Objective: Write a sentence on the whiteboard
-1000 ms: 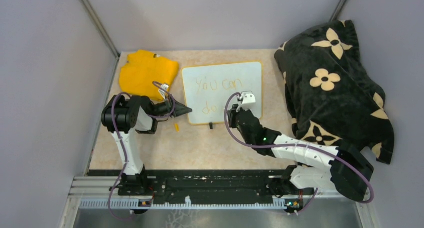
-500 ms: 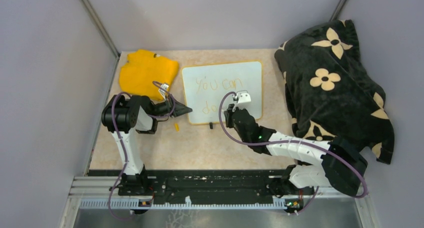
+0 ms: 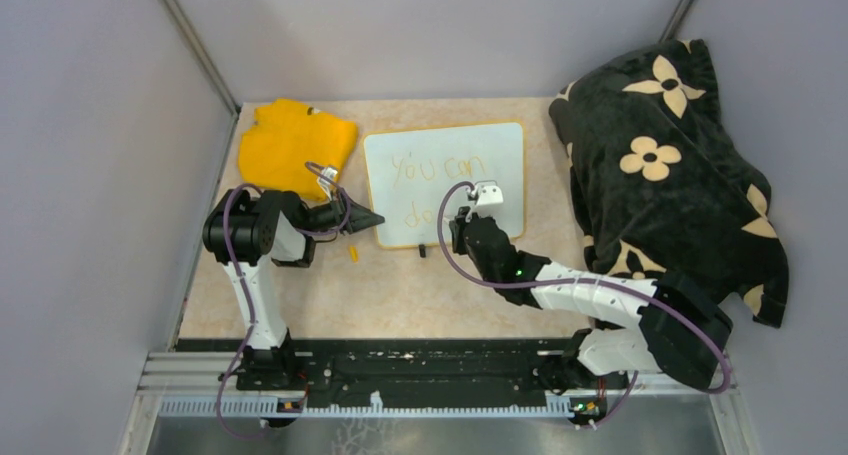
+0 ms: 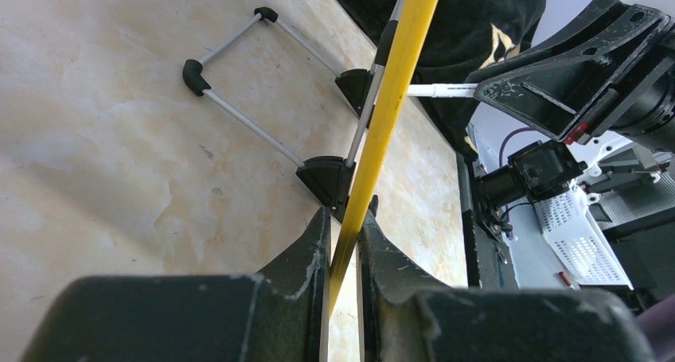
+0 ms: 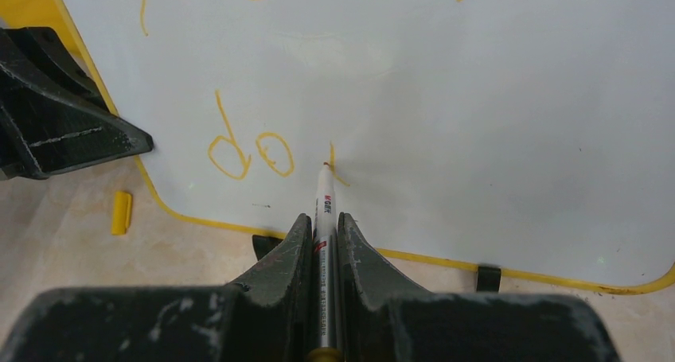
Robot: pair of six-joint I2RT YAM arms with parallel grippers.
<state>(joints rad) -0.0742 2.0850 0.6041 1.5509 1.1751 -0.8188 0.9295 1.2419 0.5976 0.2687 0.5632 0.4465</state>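
Yellow-orange handwriting on the flat white rectangular whiteboard [image 3: 500, 150], set on the beige table [image 3: 400, 295], reads "you can do" plus 1 fresh short stroke. The sentence [image 5: 239, 151] looks to be entering its last word. The right gripper [image 5: 322, 225], clamped on a slim white marker pen [image 5: 325, 193], has edged left since 1 second ago, while the left gripper [image 4: 344, 219] pinches the board's yellow rim [image 4: 394, 68], steadying it.

whiteboard [image 3: 500, 150]: white, rounded corners, thin yellow rim, two black feet [image 5: 487, 278] on its near edge, mid-bench [image 3: 400, 285]
sentence [image 5: 247, 151]: thin yellow-orange handwriting, "you can" up top, "do" plus one short stroke below, unfinished
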